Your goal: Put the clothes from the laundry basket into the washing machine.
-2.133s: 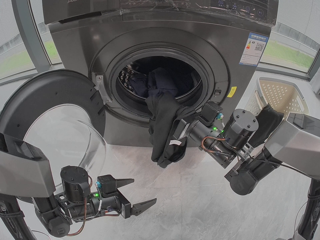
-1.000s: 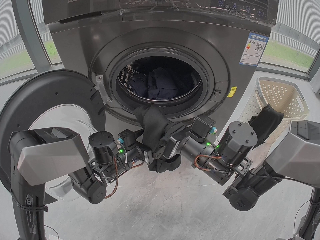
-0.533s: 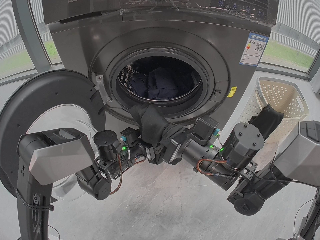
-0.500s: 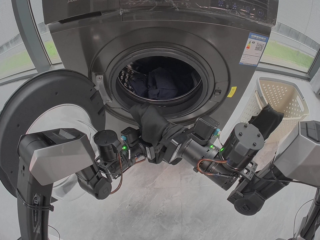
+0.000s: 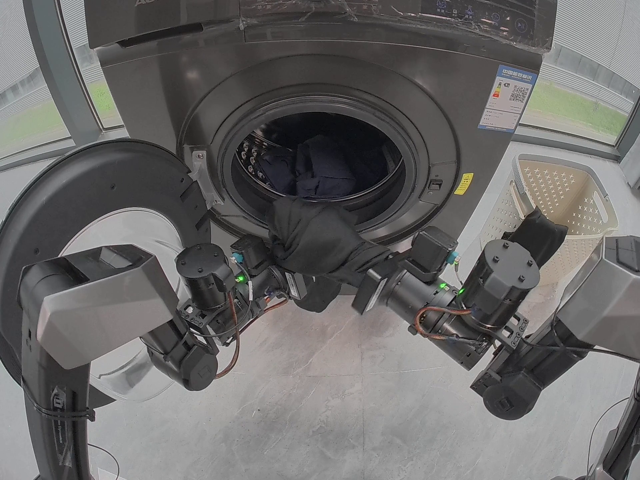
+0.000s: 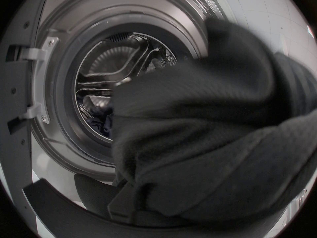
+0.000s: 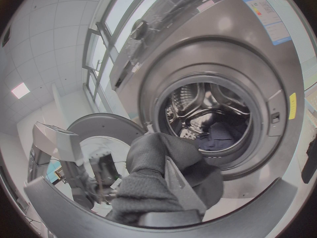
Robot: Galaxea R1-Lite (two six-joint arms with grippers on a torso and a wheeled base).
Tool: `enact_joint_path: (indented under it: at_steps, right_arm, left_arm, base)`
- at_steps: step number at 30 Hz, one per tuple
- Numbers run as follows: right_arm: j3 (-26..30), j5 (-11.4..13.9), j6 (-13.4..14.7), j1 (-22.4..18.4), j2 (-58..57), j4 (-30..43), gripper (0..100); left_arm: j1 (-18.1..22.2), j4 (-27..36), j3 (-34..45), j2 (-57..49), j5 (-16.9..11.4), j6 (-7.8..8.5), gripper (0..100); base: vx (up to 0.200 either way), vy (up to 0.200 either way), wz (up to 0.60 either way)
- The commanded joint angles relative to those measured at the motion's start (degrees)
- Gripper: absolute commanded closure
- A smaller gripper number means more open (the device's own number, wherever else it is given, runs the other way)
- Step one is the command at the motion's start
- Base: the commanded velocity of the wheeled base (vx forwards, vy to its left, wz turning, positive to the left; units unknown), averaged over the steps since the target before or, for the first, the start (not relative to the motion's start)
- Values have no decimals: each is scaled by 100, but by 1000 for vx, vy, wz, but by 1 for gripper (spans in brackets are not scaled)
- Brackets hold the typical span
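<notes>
You are looking at a pale grey tiled floor (image 5: pixel 320 401) that is filling the lower half of the head view, with thin seams running across it. At the upper left a window (image 5: pixel 33 115) is showing green ground outside, and a grey frame post (image 5: pixel 57 55) is crossing it. At the upper right another window (image 5: pixel 587 101) is letting in daylight. In the right wrist view a white panelled ceiling (image 7: pixel 43 27) is carrying a square light (image 7: pixel 20 90) that is glowing.
</notes>
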Motion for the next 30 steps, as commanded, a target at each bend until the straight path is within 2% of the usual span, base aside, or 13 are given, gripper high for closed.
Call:
enact_joint_path:
  at_steps: [1, 4, 14, 15, 20, 24, 26, 27, 29, 30]
  right_arm:
    - [261, 24, 23, -426, -24, 6, 100]
    - [314, 15, 32, -496, 55, 6, 100]
    - [-20, 24, 76, -417, 609, 6, 100]
    - [-47, 24, 76, -390, 609, 6, 0]
    - [50, 15, 119, -276, 407, 6, 0]
    - [973, 156, -21, -215, -217, 14, 0]
    - [1773, 630, -206, -127, -718, 6, 0]
    - [2071, 780, -258, -65, -903, 6, 0]
    - [2616, 956, -276, 31, -1210, 6, 0]
    - [2660, 956, -276, 40, -1237, 6, 0]
  left_arm:
    - [4, -8, 404, -673, 76, -201, 100]
    - [-40, -8, 685, -980, 85, -263, 100]
    - [-225, -8, 1555, -1640, 76, -245, 100]
    - [-251, -8, 1581, -1675, 76, -245, 100]
    - [-251, -17, 1625, -1728, 85, -219, 100]
    - [-260, -17, 1924, -2009, 76, -184, 100]
    - [-383, -17, 2284, -2343, 76, -201, 100]
    - [-436, -17, 2425, -2475, 76, -210, 100]
    - [-497, -8, 2680, -2703, 85, -210, 100]
    - [-497, -8, 2698, -2712, 85, -210, 100]
  base:
    - [0, 0, 0]
    - [0, 0, 0]
    - [0, 0, 0]
    - [0, 0, 0]
    - [0, 0, 0]
    - [0, 0, 0]
    - [0, 0, 0]
    - [0, 0, 0]
    - [0, 0, 0]
    - [0, 0, 0]
